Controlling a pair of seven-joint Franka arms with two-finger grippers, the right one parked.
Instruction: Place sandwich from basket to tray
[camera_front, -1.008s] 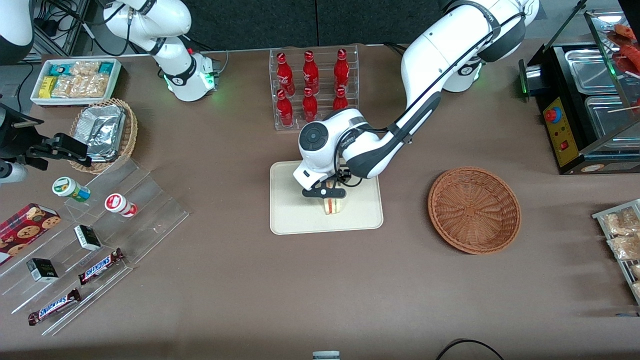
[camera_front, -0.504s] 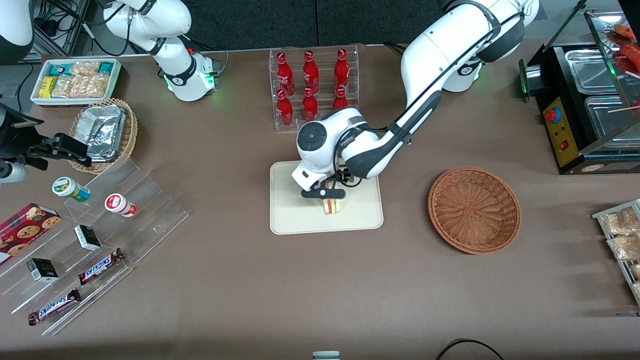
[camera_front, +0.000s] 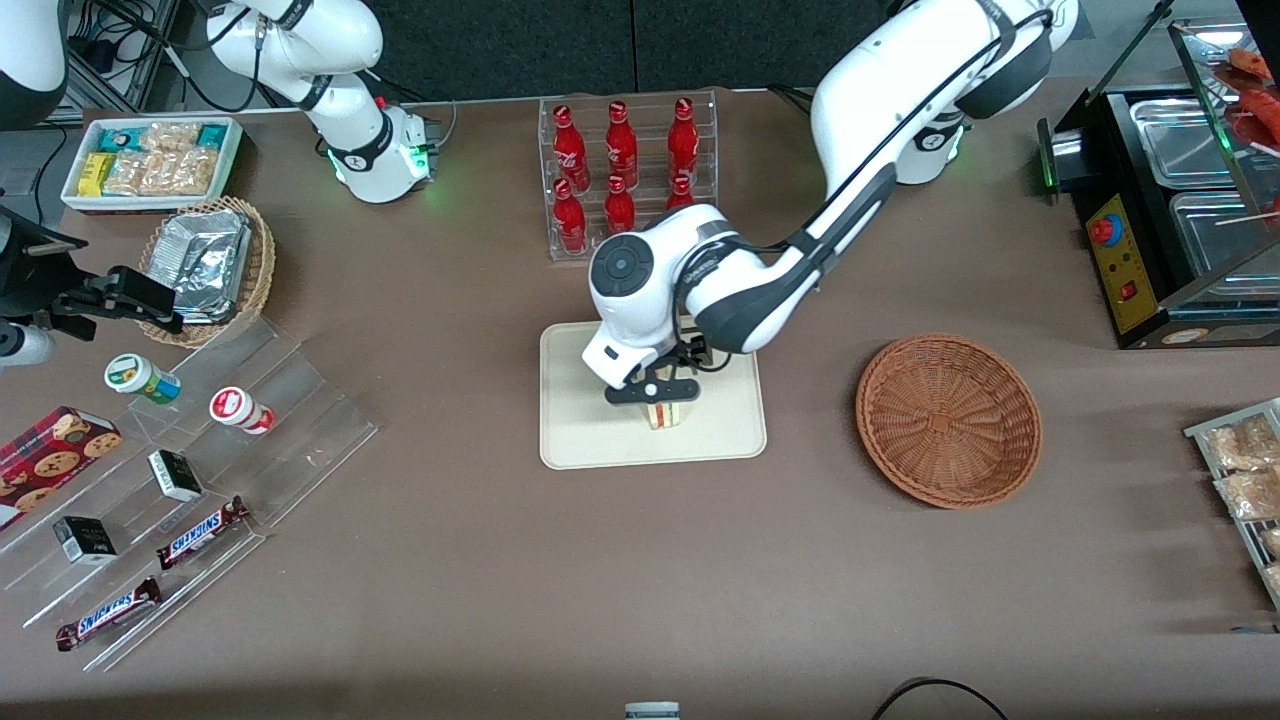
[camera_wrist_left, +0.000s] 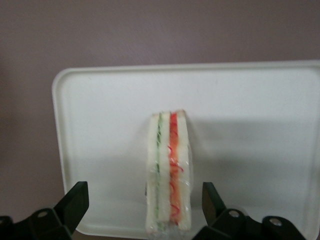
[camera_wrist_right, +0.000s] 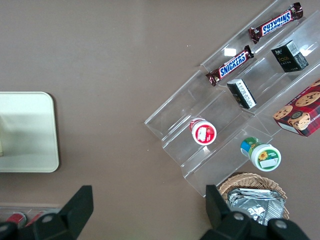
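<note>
Now: end effector (camera_wrist_left: 141, 202) (spread) above sandwich (camera_wrist_left: 169, 172).

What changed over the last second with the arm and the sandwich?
The gripper lifted slightly above the sandwich; its fingers now stand open, clear of both sides. The sandwich stayed standing on edge on the tray, and the basket stayed empty.

You see the gripper (camera_front: 652, 389) flanking the sandwich's (camera_front: 665, 414) lower end at 6 o'clock, and the tray's (camera_wrist_left: 90, 100) 3 o'clock edge is cropped.
</note>
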